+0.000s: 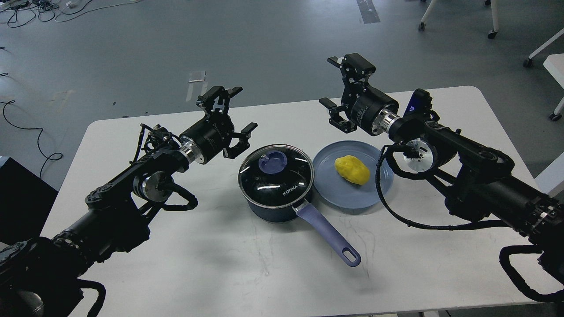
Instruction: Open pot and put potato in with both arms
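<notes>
Well, potato on plate, pot w/ lid on.

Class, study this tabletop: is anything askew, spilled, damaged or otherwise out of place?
Nothing stands out. The pot sits upright on the table with its glass lid seated level. The potato lies on the plate. No spills show. Both the left gripper and right gripper are open, holding nothing.

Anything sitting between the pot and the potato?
Only the plate's rim and bare surface lie between pot and potato, per head view.
</notes>
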You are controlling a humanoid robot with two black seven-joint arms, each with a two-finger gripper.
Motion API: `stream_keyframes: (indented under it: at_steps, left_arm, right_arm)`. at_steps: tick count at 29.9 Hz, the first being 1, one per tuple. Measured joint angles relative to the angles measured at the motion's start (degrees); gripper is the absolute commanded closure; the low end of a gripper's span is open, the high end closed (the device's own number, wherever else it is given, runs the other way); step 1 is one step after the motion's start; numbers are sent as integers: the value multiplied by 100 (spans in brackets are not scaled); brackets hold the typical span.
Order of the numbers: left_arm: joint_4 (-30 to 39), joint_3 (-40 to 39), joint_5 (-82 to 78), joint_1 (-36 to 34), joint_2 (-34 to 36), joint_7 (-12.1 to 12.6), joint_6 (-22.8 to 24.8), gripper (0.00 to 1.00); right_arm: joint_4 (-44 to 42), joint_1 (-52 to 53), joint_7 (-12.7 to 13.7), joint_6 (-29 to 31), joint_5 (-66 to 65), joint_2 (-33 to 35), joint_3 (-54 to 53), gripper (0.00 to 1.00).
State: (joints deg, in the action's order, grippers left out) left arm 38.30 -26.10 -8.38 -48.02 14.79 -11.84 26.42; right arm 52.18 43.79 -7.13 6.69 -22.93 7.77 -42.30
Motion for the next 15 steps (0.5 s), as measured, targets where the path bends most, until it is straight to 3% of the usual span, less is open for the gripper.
stream_keyframes:
  at_steps: [15]
  left_arm:
    - [18,-212,34,-97,121,6,153,2]
  right_arm:
    - [-7,58,0,0,0,11,20,0]
